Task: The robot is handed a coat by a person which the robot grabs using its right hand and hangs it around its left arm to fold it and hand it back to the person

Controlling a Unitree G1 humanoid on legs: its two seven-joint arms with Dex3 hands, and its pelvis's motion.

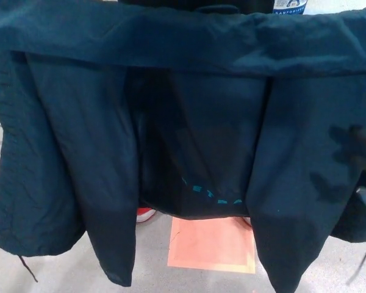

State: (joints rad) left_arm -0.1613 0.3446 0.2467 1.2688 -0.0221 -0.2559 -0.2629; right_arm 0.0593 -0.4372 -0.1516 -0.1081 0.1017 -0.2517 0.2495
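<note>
Grey floor point(61, 268) fills the bottom strip of your head view, with an orange square point(211, 245) lying flat on it at lower centre. Just above the square's left corner you can see a person's red shoe point(145, 213) poking out under the hem. Nearly everything else is the coat point(183, 122): dark navy, held up spread wide across the frame, outside facing you. Its top edge runs as a folded band along the top of the picture. Two sleeves hang down left and right of the darker back in the middle. A line of teal dashes point(210, 194) curves along the bottom of the back. A thin drawstring point(27, 268) dangles from the lower left hem. Your right hand point(351, 160) sits at the right edge, in front of the coat's right sleeve, and it's blurred. Its fingers point(344, 134) are apart and not closed on fabric; you can't tell whether they touch the cloth. A white labelled item point(288, 6) peeks over the coat's top edge, upper right, too cropped to identify.
</note>
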